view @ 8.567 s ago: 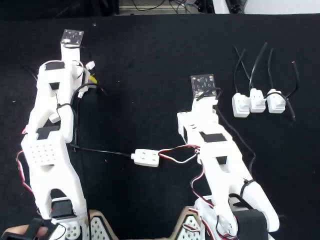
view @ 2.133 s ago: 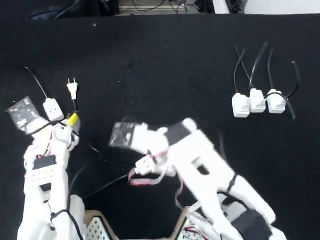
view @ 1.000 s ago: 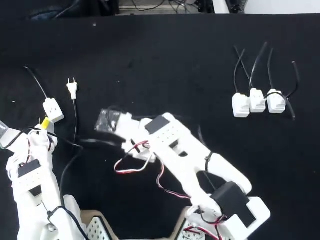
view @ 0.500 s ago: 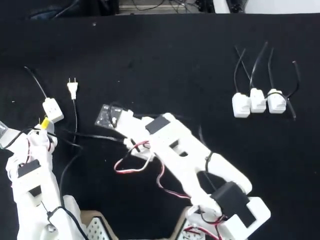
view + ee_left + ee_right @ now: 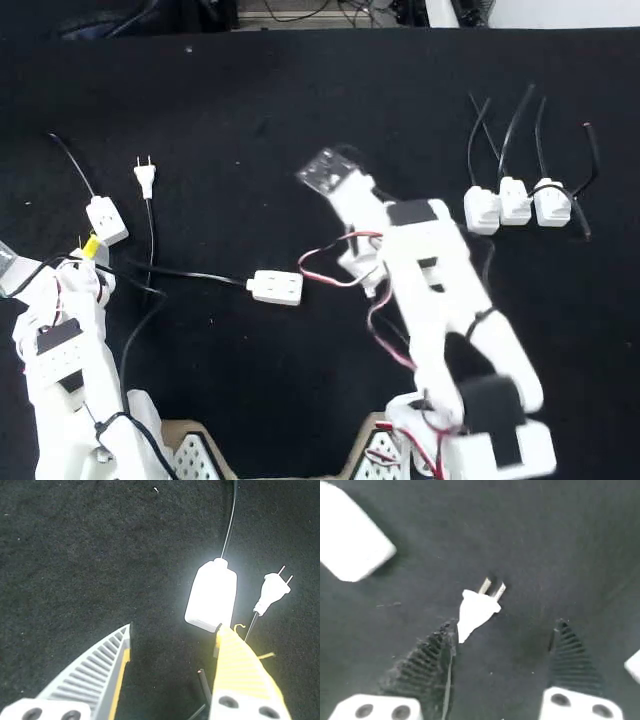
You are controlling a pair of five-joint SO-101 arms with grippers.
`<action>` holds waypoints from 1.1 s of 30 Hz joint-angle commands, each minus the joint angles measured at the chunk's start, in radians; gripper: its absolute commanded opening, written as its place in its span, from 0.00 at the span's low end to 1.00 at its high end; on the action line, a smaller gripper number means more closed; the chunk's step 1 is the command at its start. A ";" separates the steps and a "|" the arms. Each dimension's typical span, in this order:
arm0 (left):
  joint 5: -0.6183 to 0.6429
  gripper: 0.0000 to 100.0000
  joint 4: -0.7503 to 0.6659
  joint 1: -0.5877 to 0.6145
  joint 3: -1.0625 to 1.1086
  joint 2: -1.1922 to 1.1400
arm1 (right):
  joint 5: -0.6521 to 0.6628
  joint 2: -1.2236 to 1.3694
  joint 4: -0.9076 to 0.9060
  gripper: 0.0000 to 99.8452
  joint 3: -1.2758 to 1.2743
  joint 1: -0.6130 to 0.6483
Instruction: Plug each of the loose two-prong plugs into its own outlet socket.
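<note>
The right gripper (image 5: 505, 625) hangs spread over a loose plug (image 5: 479, 607) lying off-centre between its jaws. Closing now could knock it aside, not pinch it.

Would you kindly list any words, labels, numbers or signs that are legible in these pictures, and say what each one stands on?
No text can be read in any view.
The middle socket, the three sockets at the far side and the loose plug show plain white faces with no legible print.
The small board at one wrist shows only a blur, too indistinct to read.
</note>
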State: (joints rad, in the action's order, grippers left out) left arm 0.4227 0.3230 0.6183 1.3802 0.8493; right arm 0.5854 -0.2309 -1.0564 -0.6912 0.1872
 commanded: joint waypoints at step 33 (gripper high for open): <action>0.003 0.27 -0.014 -0.033 -0.042 0.021 | -0.104 -0.008 0.249 0.19 -0.213 -0.002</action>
State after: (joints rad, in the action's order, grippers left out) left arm 0.4227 0.3230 0.5969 1.3802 0.8493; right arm 0.4381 -0.3000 -0.8293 -0.9797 0.2547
